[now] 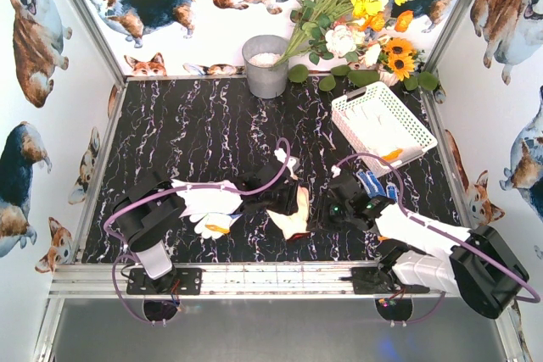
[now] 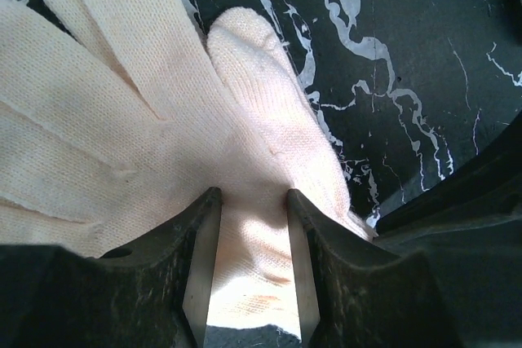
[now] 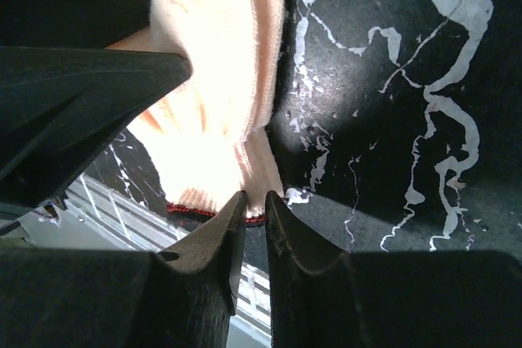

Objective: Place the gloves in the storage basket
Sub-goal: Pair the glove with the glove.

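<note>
While left pincer (image 2: 253, 195) clamps white glove (image 2: 147, 120) | right pincer (image 3: 254, 196) pinches its cuff (image 3: 204, 195).

one storage basket (image 1: 409, 113), one grey bucket (image 1: 265, 71)

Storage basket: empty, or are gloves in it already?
Not empty: the top view shows white gloves and an orange-cuffed one lying inside the storage basket.
</note>
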Available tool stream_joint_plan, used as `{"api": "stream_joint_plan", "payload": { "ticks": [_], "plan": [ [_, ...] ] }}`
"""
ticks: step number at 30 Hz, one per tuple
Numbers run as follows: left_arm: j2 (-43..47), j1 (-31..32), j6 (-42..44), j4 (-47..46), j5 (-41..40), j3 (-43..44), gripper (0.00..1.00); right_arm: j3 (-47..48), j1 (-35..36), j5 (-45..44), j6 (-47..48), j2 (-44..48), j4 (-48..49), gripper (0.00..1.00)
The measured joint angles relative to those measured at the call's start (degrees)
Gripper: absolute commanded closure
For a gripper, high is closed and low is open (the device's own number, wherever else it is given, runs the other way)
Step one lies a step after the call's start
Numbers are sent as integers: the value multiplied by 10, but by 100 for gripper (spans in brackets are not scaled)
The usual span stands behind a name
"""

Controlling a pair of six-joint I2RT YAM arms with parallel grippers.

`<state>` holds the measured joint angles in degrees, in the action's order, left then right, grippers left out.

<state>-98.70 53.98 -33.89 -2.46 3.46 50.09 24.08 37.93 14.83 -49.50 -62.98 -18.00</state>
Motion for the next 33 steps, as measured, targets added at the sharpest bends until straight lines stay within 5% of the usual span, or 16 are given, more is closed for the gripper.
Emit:
{"api": "stream_joint_plan", "payload": {
  "ticks": [8,17,33],
  "plan": [
    [2,0,-6,-18,3,-8,60,-2,15,-3,0,-48,28,83],
    [55,0,-3,13,-1,-8,54,2,22,-10,3,-43,20,70],
    [72,-11,3,30,-38,-19,66,56,22,-34,20,-27,-17,71]
  ]
}}
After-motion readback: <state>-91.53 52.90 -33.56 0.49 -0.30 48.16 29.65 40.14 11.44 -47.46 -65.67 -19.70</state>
